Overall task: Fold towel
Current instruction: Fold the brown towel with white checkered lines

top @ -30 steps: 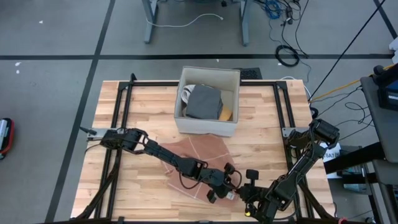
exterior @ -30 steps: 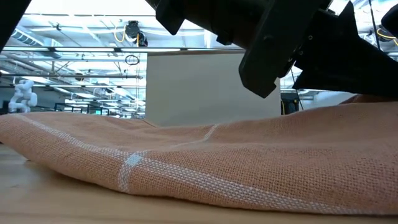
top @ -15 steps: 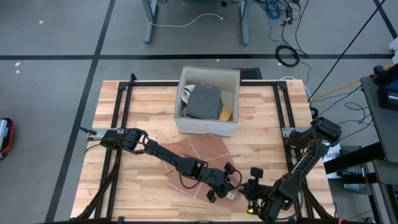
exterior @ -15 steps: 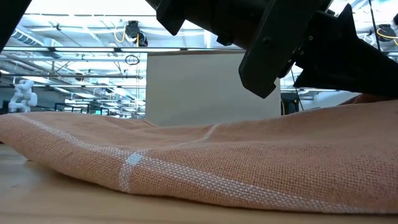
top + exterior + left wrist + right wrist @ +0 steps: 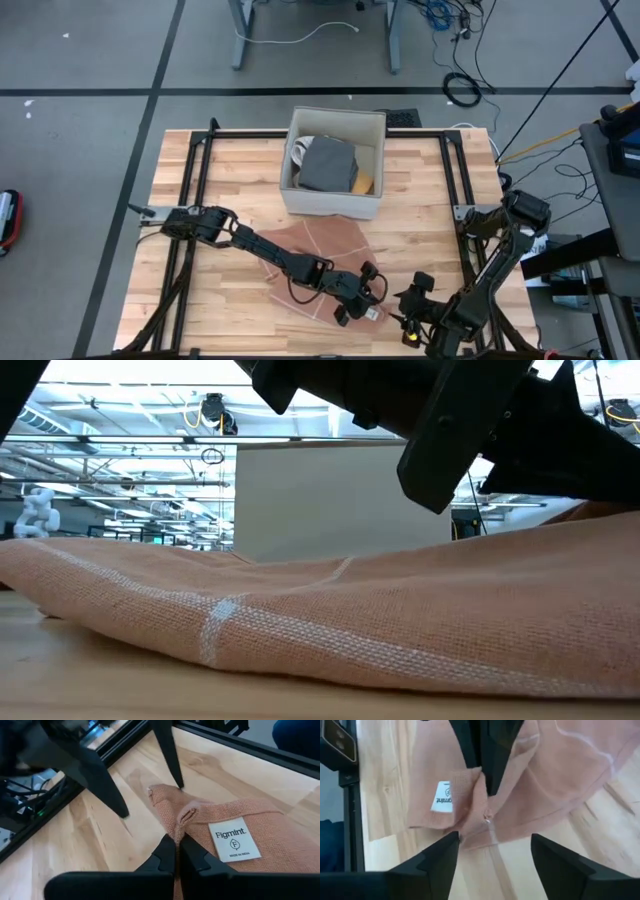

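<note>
A grey concrete floor (image 5: 90,60) with dark seam lines fills the upper half and left side of the high view. At top centre stand the grey metal legs of a desk (image 5: 240,35), a white cable (image 5: 320,32) between them. Black cables (image 5: 462,88) coil at upper right. In the low view, a ceiling of trusses and strip lights (image 5: 120,430) spans the upper left.
</note>
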{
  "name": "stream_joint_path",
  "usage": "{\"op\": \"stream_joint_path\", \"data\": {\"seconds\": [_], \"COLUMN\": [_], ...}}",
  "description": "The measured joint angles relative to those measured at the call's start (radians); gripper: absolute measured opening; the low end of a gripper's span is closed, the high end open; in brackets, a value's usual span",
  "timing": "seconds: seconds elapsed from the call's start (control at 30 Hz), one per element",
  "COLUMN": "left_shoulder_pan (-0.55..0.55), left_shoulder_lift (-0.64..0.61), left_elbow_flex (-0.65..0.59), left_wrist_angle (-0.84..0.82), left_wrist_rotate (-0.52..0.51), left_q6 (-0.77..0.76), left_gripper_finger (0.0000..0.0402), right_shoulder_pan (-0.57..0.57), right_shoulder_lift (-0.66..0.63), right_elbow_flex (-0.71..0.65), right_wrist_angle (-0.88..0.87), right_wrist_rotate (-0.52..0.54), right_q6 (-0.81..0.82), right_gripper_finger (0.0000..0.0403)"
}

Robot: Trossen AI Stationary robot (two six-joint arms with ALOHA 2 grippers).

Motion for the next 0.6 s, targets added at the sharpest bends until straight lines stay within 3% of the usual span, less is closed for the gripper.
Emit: {"op": "stream_joint_path", "data": {"seconds": [0.2, 0.6], "left_shoulder_pan": [0.000, 0.002], "left_shoulder_lift": [0.000, 0.000], "left_elbow_flex": [0.000, 0.012], "left_wrist_angle": [0.010, 0.016], "left_wrist_rotate": [-0.017, -0.041], "left_q6": [0.001, -0.064], "left_gripper_finger": [0.0001, 0.0001], "right_shoulder_pan": [0.000, -0.045], "right_shoulder_lift": [0.042, 0.073], "right_elbow_flex": [0.000, 0.000], "right_wrist_angle": [0.100, 0.143], "right_wrist_rotate": [0.033, 0.103], "right_q6": [-0.015, -0.031], "right_gripper_finger": [0.0243, 0.0210]}}
